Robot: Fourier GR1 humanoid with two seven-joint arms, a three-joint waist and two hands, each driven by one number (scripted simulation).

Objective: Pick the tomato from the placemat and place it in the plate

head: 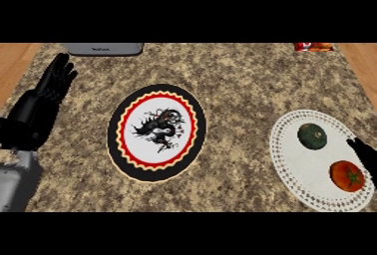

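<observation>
Tomato sat on white placemat at right, just beside dark green squash. Plate with red rim and black dragon lay mid-counter, well apart from placemat. Left hand rested at left edge, fingers straight and up, holding nothing. Right hand showed only as dark tip at right edge, close by tomato; fingers' state impossible to tell. Grey appliance and red packet sat along far edge.

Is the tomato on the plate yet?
No. The tomato lies on the white placemat, beside a green vegetable; the plate holds no food.
</observation>
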